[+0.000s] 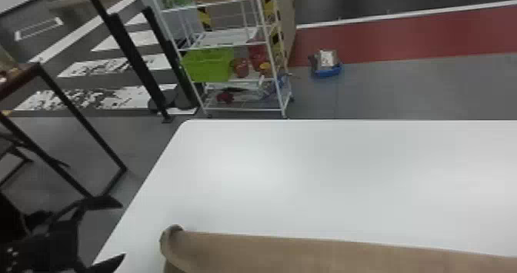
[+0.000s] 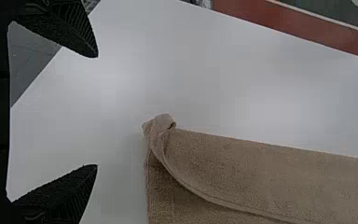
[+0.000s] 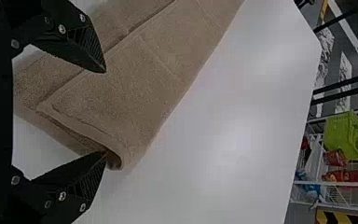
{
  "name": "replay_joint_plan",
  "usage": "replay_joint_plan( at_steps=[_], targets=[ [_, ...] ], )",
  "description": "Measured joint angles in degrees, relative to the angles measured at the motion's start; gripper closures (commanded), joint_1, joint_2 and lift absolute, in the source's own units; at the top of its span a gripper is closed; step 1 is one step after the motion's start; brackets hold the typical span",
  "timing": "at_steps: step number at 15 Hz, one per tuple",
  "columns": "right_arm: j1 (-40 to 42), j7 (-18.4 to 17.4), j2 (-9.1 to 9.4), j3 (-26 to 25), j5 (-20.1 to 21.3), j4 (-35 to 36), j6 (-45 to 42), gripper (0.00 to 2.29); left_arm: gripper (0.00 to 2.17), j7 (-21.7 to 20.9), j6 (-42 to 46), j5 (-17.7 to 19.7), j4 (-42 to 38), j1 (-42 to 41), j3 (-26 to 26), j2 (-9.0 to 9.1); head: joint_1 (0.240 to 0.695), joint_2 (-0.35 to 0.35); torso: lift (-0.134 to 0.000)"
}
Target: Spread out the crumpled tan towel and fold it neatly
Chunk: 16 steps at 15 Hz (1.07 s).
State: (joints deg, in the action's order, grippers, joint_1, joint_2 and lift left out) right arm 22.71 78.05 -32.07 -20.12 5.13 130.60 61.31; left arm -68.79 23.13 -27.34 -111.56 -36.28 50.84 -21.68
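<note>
Supporting towel (image 1: 327, 255): white table (image 1: 315, 176); rack (image 1: 227, 45) beyond.

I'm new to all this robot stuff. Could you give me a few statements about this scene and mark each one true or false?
1. The tan towel lies on the white table. True.
2. The left gripper is clamped on the towel's corner. False: its fingers are open, and the towel lies outside them.
3. The towel is bunched into a ball. False: it lies mostly flat in folded layers, with a small curl at one corner.
4. The right gripper has its fingers apart. True.
5. The green basket stands on the floor. False: it sits on a shelf of the white rack.
</note>
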Motion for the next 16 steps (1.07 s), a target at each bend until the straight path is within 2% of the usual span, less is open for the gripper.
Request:
replay_joint_plan(
  at_steps=[5,8,12,16],
  targets=[
    [-1.9,0.0,2.58,-0.2,-3.5,-5.0,0.4,0.53,0.04,4.4,2.4,2.0,1.8,2.3,0.9,0.09,0.695,0.350,-0.122],
    [-3.2,0.0,4.53,1.2,-4.1,-8.3,-0.3,0.53,0.04,4.4,3.3,2.3,2.3,3.1,-0.1,0.24,0.695,0.350,-0.122],
    [-2.9,0.0,4.38,-0.7,-4.2,-8.7,-0.3,0.53,0.04,4.4,4.5,2.5,2.3,3.2,0.5,0.41,0.695,0.350,-0.122],
    [-3.0,0.0,4.11,-0.4,-2.9,-9.6,-0.4,0.53,0.04,3.8,5.2,2.9,2.2,3.2,0.6,0.64,0.695,0.343,-0.122]
  ],
)
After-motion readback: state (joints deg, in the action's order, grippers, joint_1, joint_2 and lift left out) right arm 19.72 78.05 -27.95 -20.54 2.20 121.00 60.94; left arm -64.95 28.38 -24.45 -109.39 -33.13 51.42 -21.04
